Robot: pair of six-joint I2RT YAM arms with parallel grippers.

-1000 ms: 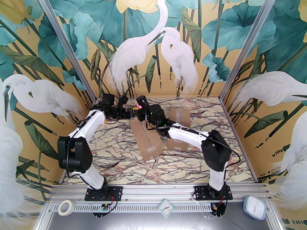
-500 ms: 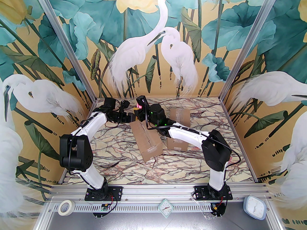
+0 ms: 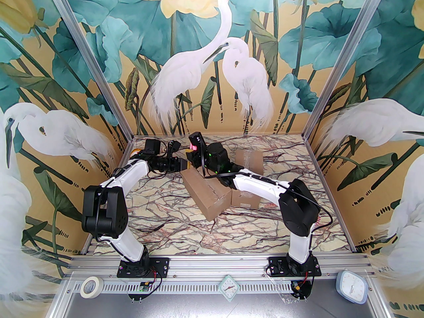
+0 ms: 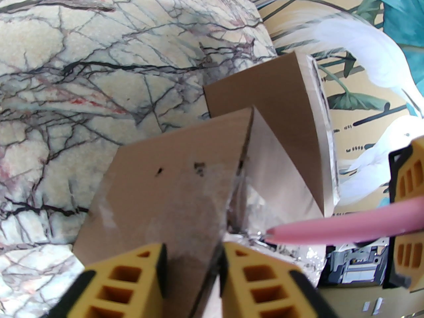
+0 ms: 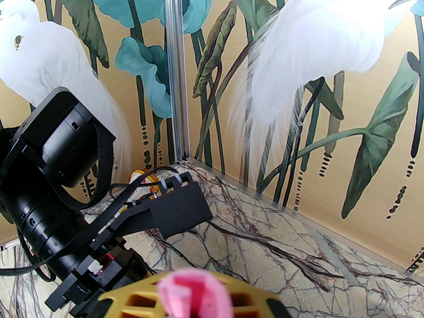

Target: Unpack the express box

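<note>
The express box [image 3: 207,193], brown cardboard with clear tape along its seam, lies slanted in the middle of the marble table. My left gripper [image 3: 183,165] is at its far end. In the left wrist view the yellow fingers [image 4: 126,277] stand on either side of the box's [image 4: 172,184] taped top corner, shut on it. My right gripper [image 3: 192,150] hovers just behind that end, shut on a pink cutter [image 3: 191,147]. The cutter's tip [image 4: 318,232] points at the taped seam. In the right wrist view the cutter [image 5: 195,293] sticks out between the yellow fingers.
A second taped cardboard box [image 3: 247,174] lies right of the first, partly under my right arm, and also shows in the left wrist view [image 4: 275,111]. A small orange and white item [image 5: 140,179] sits in the far left corner. A tape roll [image 3: 91,286] lies on the front rail.
My left gripper moved right to the box's far end and closed on it. The box turned, its near end swinging to the right. The right arm stayed put.
</note>
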